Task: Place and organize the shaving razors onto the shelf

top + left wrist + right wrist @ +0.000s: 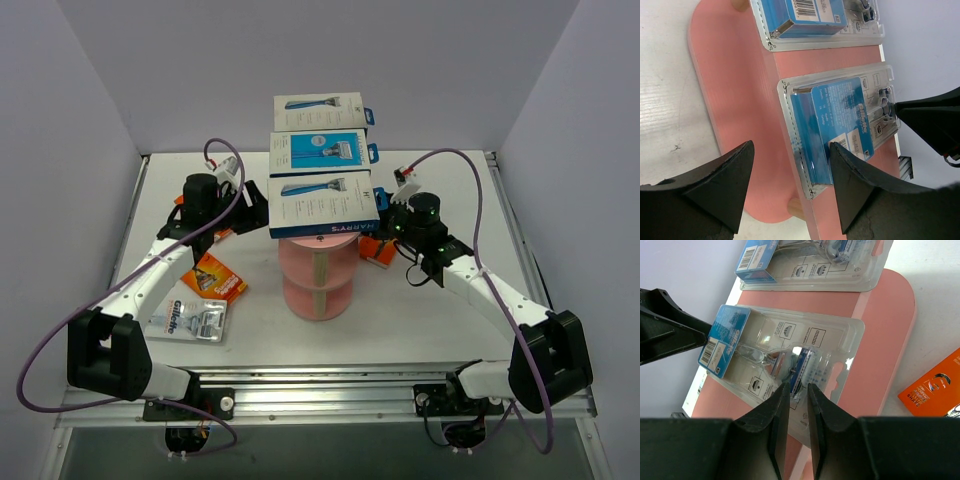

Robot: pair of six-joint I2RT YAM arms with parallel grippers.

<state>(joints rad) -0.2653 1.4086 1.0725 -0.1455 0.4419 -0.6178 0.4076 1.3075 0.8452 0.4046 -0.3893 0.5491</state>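
Top external view gives you the white desk [420,320] with the pink shelf [300,262] standing at its middle, between your two arms. The left arm [150,275] reaches in from the left and the right arm [490,285] from the right, and both wrists end at the near part of the long top tier.

Three razor packs lie flat in a row along that tier. The far pack [320,108] is white-faced, the middle pack [320,150] is blue-faced, and the near pack [322,205] is white-faced with HARRY'S printed along its front edge.

At least four more packs lie on the desk. A clear Gillette pack [192,320] sits near the left arm, with an orange blister card [218,278] just beyond it, towards the shelf. A second orange card [375,250] lies beside the shelf, under your right wrist.

Your left wrist view shows the left claw [791,145] open wide. One end of another pack lies in the gap, close to one finger and apart from the other. From this side the pack shows as a clear blister with a blue insert, lying on a lower pink tier.

Your right wrist view shows the right claw [797,386] nearly closed at the opposite end of the same pack. Its tips are pinched on the raised clear blister over the razor head.
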